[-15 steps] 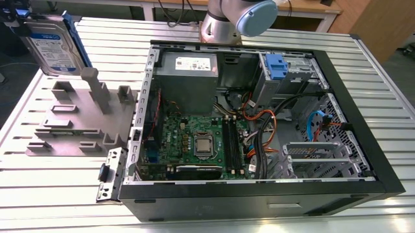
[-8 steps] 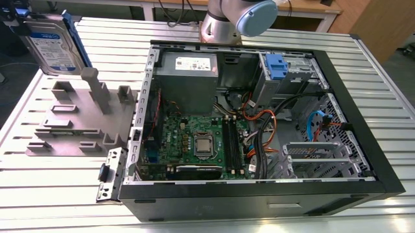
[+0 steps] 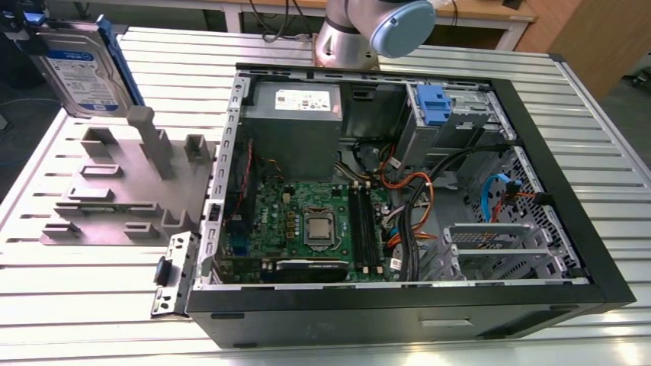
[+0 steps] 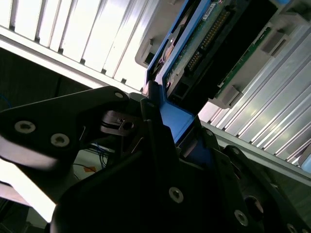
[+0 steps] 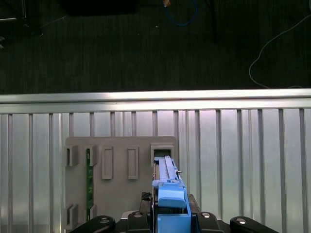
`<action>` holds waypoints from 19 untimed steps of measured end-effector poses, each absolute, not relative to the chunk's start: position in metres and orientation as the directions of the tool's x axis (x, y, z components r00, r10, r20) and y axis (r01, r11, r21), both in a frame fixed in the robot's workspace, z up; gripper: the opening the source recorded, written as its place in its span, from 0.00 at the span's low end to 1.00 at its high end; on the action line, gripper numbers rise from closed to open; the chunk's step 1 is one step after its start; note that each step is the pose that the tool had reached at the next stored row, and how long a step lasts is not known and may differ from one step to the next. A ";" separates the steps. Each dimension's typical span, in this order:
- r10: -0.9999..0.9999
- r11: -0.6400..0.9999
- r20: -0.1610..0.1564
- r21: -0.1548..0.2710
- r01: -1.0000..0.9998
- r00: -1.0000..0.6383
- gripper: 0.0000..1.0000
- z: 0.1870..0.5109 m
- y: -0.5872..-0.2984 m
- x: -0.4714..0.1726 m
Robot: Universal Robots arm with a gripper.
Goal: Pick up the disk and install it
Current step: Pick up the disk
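The disk (image 3: 87,72), a silver-grey drive with a white-and-blue label in a blue bracket, stands on edge at the exterior view's far left. It sits just over the tall posts of the grey holder (image 3: 117,179); I cannot tell whether it touches them. My gripper (image 3: 39,38) is shut on its upper end. In the second wrist view the dark fingers (image 4: 150,121) clamp the blue bracket, and the disk (image 4: 214,39) shows its green circuit side. In the first wrist view the disk (image 5: 167,177) runs edge-on from my gripper (image 5: 170,218) toward a holder slot (image 5: 163,151).
An open black computer case (image 3: 569,229) lies on the slatted metal table (image 3: 81,305), right of the holder. Inside are a grey metal box (image 3: 295,130), a motherboard (image 3: 315,221), cables, and a drive bay with a blue latch (image 3: 432,103). The arm's base (image 3: 376,27) stands behind the case.
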State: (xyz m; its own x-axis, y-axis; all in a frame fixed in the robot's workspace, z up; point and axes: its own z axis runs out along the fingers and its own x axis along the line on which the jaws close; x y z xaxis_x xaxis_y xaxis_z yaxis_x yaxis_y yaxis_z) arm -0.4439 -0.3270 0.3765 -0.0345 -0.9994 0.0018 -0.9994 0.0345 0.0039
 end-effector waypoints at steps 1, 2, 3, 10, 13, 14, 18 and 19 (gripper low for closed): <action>-0.999 0.035 0.002 0.004 -0.999 -0.035 0.36 0.377 -0.327 -0.444; -0.999 0.035 0.002 0.004 -0.999 -0.034 0.36 0.378 -0.327 -0.444; -0.999 0.034 0.002 0.004 -0.999 -0.034 0.36 0.378 -0.327 -0.444; -0.999 0.034 0.002 0.004 -0.999 -0.034 0.36 0.380 -0.327 -0.444; -0.999 0.035 0.002 0.004 -0.999 -0.035 0.36 0.381 -0.327 -0.444; -0.999 0.034 0.002 0.004 -0.999 -0.034 0.36 0.382 -0.327 -0.444; -0.999 0.035 0.002 0.004 -0.999 -0.035 0.36 0.383 -0.327 -0.444; -0.999 0.035 0.002 0.004 -0.999 -0.035 0.36 0.384 -0.327 -0.444</action>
